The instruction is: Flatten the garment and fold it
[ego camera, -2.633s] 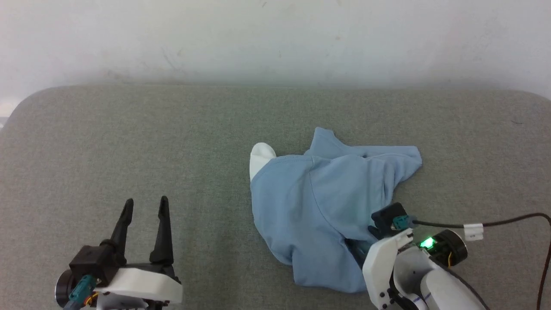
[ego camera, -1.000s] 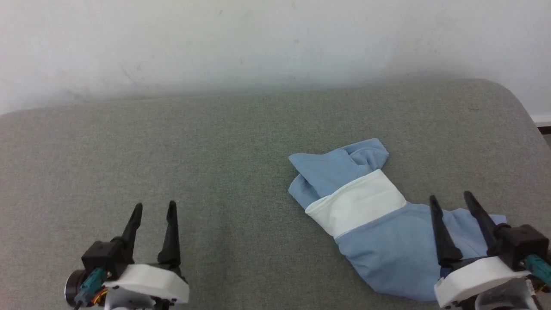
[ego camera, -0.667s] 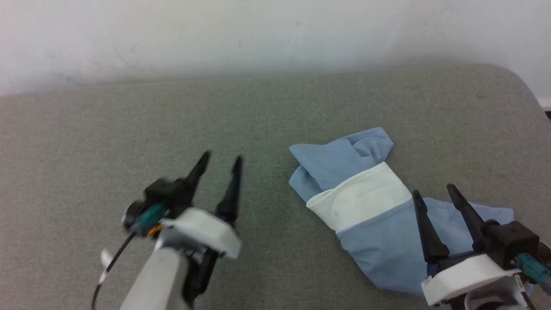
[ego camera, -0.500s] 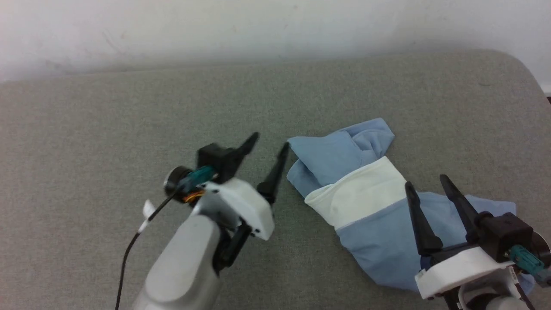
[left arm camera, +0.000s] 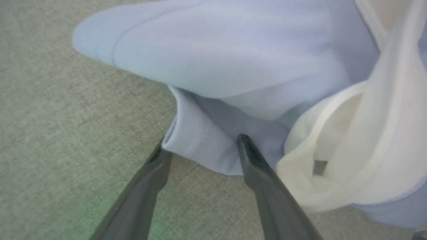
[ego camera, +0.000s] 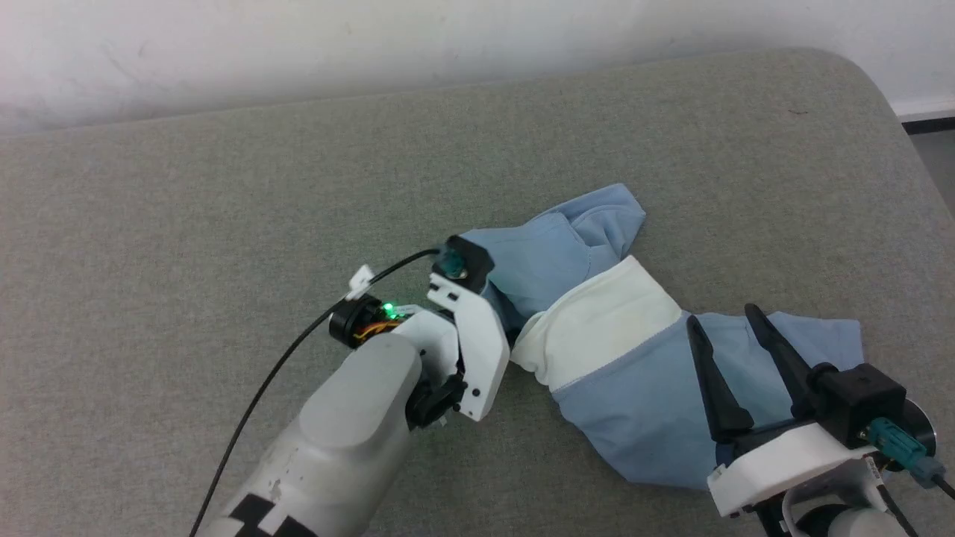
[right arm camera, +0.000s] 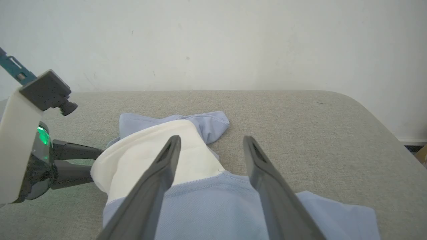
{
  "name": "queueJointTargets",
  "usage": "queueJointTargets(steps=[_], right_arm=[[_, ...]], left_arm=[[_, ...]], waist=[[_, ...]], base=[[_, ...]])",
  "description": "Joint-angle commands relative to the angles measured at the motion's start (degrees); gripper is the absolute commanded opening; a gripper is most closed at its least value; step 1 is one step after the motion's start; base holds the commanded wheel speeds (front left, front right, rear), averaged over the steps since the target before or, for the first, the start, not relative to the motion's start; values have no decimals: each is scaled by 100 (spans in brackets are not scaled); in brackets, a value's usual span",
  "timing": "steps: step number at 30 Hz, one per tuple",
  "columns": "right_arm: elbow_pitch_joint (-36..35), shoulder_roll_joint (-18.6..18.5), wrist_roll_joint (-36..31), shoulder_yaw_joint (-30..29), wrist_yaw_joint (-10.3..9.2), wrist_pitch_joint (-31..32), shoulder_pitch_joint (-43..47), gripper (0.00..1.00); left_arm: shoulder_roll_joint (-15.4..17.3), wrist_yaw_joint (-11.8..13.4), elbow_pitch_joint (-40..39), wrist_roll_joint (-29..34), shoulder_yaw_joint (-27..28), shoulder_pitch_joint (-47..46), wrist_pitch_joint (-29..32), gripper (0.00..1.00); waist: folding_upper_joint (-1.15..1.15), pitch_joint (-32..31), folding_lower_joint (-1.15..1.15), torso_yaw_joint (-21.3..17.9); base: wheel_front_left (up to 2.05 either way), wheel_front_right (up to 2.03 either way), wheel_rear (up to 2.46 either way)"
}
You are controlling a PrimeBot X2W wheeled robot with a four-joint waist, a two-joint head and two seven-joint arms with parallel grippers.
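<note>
straddles a hemmed blue fold at the shirt's left end with the left fingers, spread, tips at the cloth, nothing pinched yet. lies crumpled right of centre on the grey worktop, long axis running far-left to near-right, a white band across the middle. hovers with the right fingers spread over the near-right blue part, apparently clear of it. puts the fold dead ahead of the left fingers and nearer that arm than the other; probably calls for closing there and drawing leftward. counts one shirt, one white band, two arms, two fingers each.
</note>
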Motion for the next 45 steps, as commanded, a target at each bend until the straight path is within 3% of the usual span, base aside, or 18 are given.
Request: queueJointTargets(steps=[1,3,4,6,9,13,17,21,26,30,33,34,35,39,45], right_arm=[[22,9,31,11,-4,-43,-64,100],[31,9,58,31,-4,-55,-86,100],[40,9,63,44,-4,-55,-97,100],[65,9,73,70,-4,-74,-124,100],[115,9,100,70,-4,-95,-124,100],[162,9,148,-74,-4,-115,-46,100],[181,9,184,-281,-4,-110,93,100],[173,9,145,-356,-4,-77,214,100],[90,9,86,-392,-4,-33,308,100],[37,9,53,-448,-4,36,373,100],[-13,9,13,-464,-4,96,386,100],[-39,9,1,-471,-4,115,394,100],[-61,9,-8,-485,-4,139,408,100],[-93,9,-74,-525,-4,274,454,100],[-150,9,-118,-551,-4,385,485,100]], left_arm=[[-17,-39,136,-92,-176,4,191,100],[24,-40,268,-211,-500,-114,528,100],[52,-40,297,-266,-645,-172,613,71],[103,-40,343,-407,-891,-249,736,0],[211,-41,334,-597,-1009,-327,538,0],[405,-34,189,-788,-762,-340,-116,0],[838,270,-338,-857,-348,-207,-783,0],[1491,790,-1198,-1037,165,384,-1114,0],[2276,1780,-2503,-1493,946,1914,-1211,0],[2481,2513,-3393,-1953,1439,3342,-1236,0],[2448,2813,-3761,-2248,1738,4120,-1387,0],[2446,2867,-3848,-2271,1776,4277,-1437,42],[2432,2912,-3942,-2272,1802,4374,-1501,100],[2351,2942,-4377,-2320,1961,4444,-1751,100],[2687,3041,-5092,-1932,2067,4141,-1910,100]], waist=[[0,23,0,-22],[0,34,0,-34],[0,36,0,-43],[0,28,0,-61],[0,-32,0,-80],[0,-177,0,-26],[0,-348,0,121],[0,-527,0,298],[0,-686,0,492],[0,-734,0,664],[0,-761,0,779],[0,-770,0,818],[0,-783,0,864],[0,-871,0,974],[0,-942,0,1026]], base=[[0,0,0],[0,0,0],[0,0,0],[0,0,0],[0,0,0],[0,0,0],[0,0,0],[0,0,0],[0,0,0],[0,0,0],[0,0,0],[0,0,0],[0,0,0],[0,0,0],[0,0,0]])
